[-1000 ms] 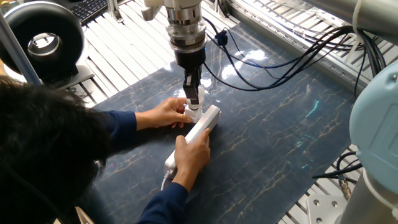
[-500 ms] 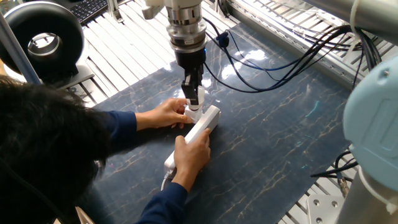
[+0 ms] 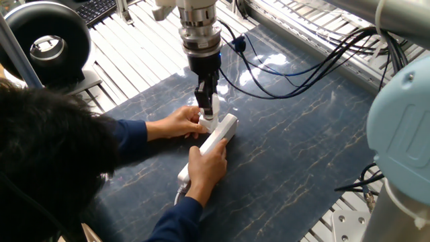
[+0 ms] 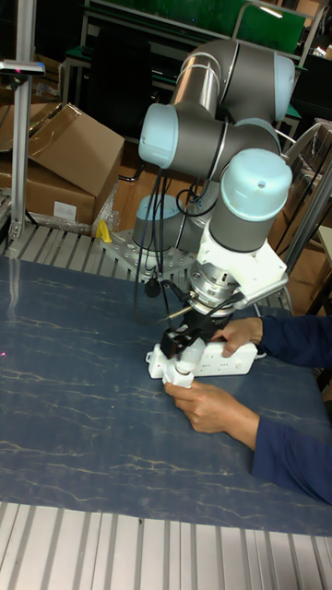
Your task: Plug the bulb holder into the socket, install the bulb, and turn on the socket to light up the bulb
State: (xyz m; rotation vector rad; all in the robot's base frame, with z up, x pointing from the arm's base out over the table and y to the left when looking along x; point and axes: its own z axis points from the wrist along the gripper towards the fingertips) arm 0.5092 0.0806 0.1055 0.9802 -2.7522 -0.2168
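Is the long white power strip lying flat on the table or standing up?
Standing up on its long narrow edge. The long white power strip rests lengthwise on the dark blue mat, with one of a person's hands holding it steady.

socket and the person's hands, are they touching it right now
Touching. The fixed view shows one hand wrapped over the near end of the socket and the other hand holding the small white bulb holder beside the end effector.

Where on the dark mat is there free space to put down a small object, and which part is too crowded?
The mat is bare to the right of the socket, out to the black cables. In the tall view, bare mat lies left of the socket. It is crowded around the socket, where the gripper and the person's two hands meet.
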